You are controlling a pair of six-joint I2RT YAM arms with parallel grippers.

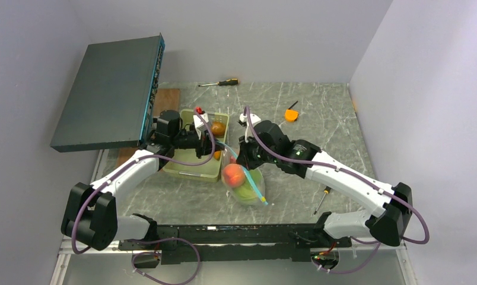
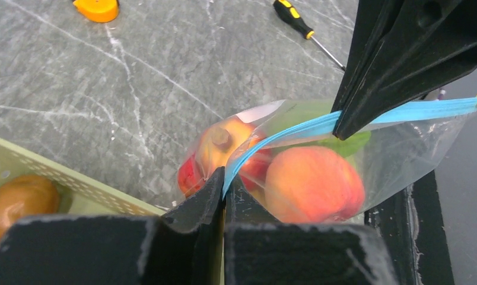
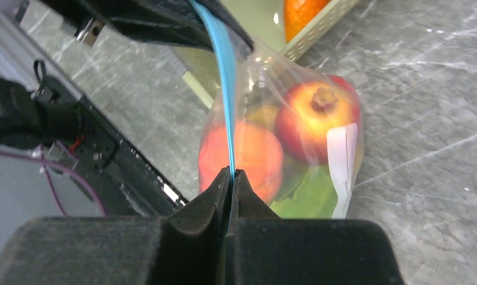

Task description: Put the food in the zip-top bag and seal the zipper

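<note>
At the left pincer (image 2: 224,178), I saw both fingers pressed fully together on one end of the zipper (image 2: 289,133). At the right pincer (image 3: 232,175), the fingers were likewise clamped tight on the same teal-blue strip, farther along it, with a stretch of strip running straight between the two grips. Below the strip hung the zip-top bag (image 1: 248,187), just beside the right side of the pale green tray (image 1: 191,171). Inside the bag I noted a peach-coloured fruit (image 2: 313,184), a red-and-yellow apple (image 3: 316,116) and a green leafy piece (image 3: 307,199). Within the tray lay a brown potato (image 2: 16,199) and an orange (image 3: 301,15). Farther out on the counter (image 1: 325,136) lay the far screwdriver (image 1: 219,83), the near screwdriver (image 1: 321,200) and an orange tool (image 1: 291,114).
</note>
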